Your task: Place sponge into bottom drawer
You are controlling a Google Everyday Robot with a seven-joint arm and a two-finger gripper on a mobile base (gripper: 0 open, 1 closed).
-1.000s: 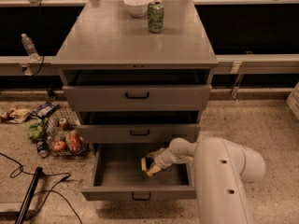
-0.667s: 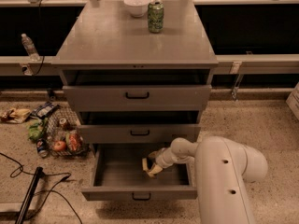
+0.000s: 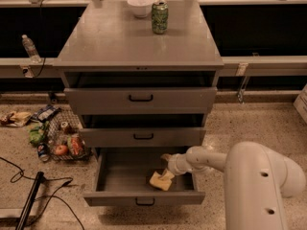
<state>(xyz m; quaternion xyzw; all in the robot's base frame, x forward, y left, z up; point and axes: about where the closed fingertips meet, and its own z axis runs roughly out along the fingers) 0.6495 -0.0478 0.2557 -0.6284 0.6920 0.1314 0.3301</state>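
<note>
While the pale yellow rectangular sponge block is lying in the pulled-out bottom grey metal drawer, the white gripper is hanging inside that drawer, meeting the block's upper right corner.
Sponge is sitting skewed on the flat drawer floor, right of centre, near the front wall; clamped or released, can't tell. Smooth rounded white arm is reaching in from the right. Two upper grey drawers are standing partly open, and the matte cabinet top is carrying a green cylindrical can and a round white bowl.
</note>
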